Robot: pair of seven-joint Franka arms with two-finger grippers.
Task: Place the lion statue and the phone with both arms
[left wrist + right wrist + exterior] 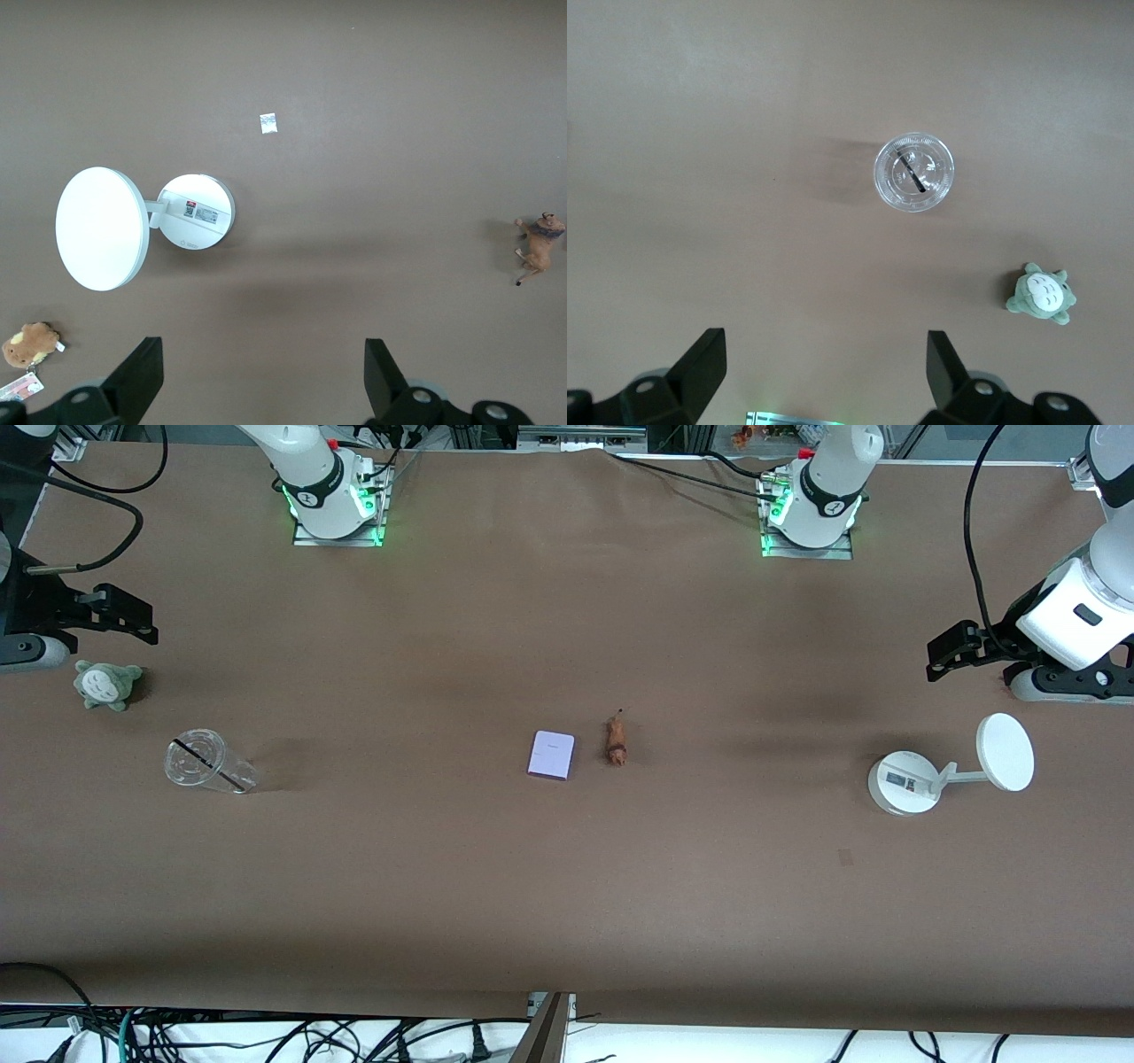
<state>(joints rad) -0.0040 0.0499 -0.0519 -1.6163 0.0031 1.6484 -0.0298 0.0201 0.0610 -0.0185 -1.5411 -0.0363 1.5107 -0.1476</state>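
The lion statue, a tiny orange-brown figurine, lies at the middle of the brown table. It also shows at the edge of the left wrist view. The phone, a pale lavender slab, lies flat right beside the lion, toward the right arm's end. My left gripper is open and empty, held high at the left arm's end, over the table beside the white stand; its fingers stand wide apart. My right gripper is open and empty, held high at the right arm's end; its fingers stand wide apart.
A white round-based stand with a disc stands near the left arm's end. A clear plastic cup and a grey-green plush sit near the right arm's end. A brown plush with a tag shows in the left wrist view.
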